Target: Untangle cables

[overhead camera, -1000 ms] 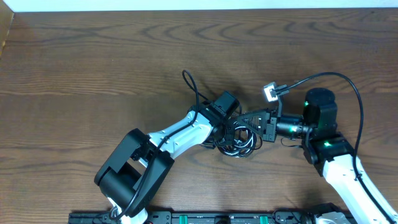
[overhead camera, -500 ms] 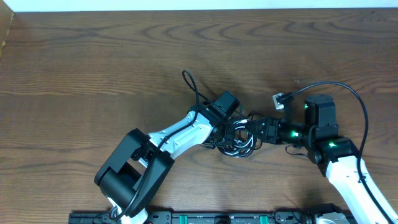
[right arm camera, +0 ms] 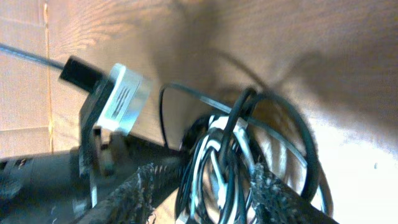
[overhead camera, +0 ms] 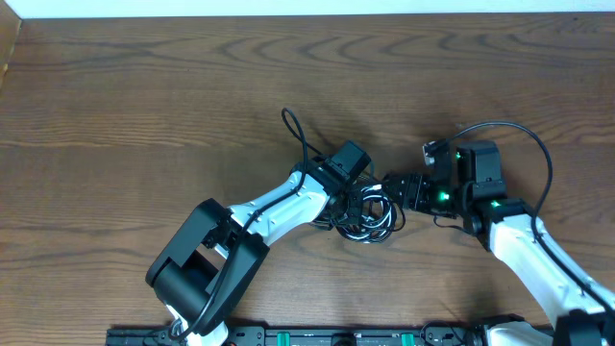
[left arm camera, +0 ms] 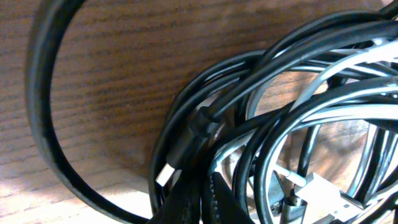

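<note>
Right tool (right arm camera: 204, 182) just went from shut to half open and moved in: your jaws straddle the cables (overhead camera: 370, 213), gripping nothing. Left tool (left arm camera: 205, 202) stays shut on them, mid worktop (overhead camera: 144, 96). You're set to regrasp.

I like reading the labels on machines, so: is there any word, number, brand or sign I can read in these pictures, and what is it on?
No text is readable in any view.
The silver block, right wrist view: dark marks, too blurred to read.
The cables and wooden table: no lettering visible.
</note>
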You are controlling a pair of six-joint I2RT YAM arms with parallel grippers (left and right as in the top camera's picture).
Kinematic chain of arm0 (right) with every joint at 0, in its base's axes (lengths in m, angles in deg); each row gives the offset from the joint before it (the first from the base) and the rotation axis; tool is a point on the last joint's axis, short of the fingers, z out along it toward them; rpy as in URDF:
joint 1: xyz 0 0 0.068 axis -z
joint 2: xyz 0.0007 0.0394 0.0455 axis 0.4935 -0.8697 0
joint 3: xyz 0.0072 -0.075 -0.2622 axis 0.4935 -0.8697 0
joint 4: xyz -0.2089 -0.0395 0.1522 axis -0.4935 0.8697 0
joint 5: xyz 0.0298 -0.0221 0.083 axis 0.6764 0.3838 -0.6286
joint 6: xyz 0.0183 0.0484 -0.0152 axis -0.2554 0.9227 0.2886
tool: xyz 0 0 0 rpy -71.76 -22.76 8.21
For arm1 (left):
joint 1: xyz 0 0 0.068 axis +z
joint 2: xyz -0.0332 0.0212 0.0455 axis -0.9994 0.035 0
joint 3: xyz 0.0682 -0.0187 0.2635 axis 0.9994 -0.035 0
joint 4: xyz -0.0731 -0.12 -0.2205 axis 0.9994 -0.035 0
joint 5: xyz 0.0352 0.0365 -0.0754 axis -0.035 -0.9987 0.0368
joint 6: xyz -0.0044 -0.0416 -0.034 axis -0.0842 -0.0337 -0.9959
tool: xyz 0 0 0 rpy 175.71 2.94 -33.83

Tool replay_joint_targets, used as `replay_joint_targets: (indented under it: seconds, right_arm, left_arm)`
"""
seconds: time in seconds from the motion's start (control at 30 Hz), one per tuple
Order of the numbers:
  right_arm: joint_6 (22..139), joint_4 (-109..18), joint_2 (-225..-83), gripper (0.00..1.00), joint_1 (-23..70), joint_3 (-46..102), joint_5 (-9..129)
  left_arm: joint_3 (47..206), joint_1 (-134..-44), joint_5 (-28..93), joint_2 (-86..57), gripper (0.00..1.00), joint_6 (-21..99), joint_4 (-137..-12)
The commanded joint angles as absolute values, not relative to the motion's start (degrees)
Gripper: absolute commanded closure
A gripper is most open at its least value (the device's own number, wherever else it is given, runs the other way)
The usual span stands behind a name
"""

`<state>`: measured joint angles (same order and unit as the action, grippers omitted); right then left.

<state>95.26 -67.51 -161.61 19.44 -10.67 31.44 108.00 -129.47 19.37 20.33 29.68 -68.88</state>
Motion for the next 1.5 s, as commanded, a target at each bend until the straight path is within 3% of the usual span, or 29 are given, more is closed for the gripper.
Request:
replay_joint_targets:
  seconds: [0.0, 0.2, 0.37, 0.57, 0.8, 0.93, 0.97, 1.47]
  right_arm:
    - [98.87, -70.84, -164.83, 0.53, 19.6, -10.06, 31.86]
    - [102.41, -77.59, -171.45, 0.56, 19.18, -10.06, 31.14]
    - [102.84, -85.68, -175.51, 0.65, 19.18, -10.06, 23.57]
    - [104.68, -88.21, -179.14, 0.67, 19.18, -10.06, 24.16]
    - [104.66, -91.3, -185.11, 0.88, 19.2, -10.06, 24.14]
    - [104.7, -90.11, -185.33, 0.91, 19.33, -10.06, 22.77]
    - [104.68, -90.05, -185.28, 0.99, 19.68, -10.06, 19.92]
    - [93.12, -101.41, -185.26, 0.99, 24.3, -10.06, 2.2]
  left_arm:
    - [105.68, -129.2, 14.12, 23.79, 0.92, 29.16, -69.73]
    - [105.68, -129.2, 14.14, 23.79, 0.92, 29.14, -69.75]
    - [105.68, -129.22, 14.14, 23.79, 0.92, 28.96, -69.75]
    - [105.64, -129.2, 14.12, 23.79, 0.92, 28.96, -69.68]
    - [105.64, -129.2, 14.12, 23.79, 0.92, 28.96, -69.73]
    - [105.64, -129.2, 14.12, 23.79, 0.92, 28.96, -69.73]
    - [105.64, -129.2, 14.12, 23.79, 0.92, 28.96, -69.73]
    - [105.64, -129.2, 14.12, 23.79, 0.92, 28.94, -68.92]
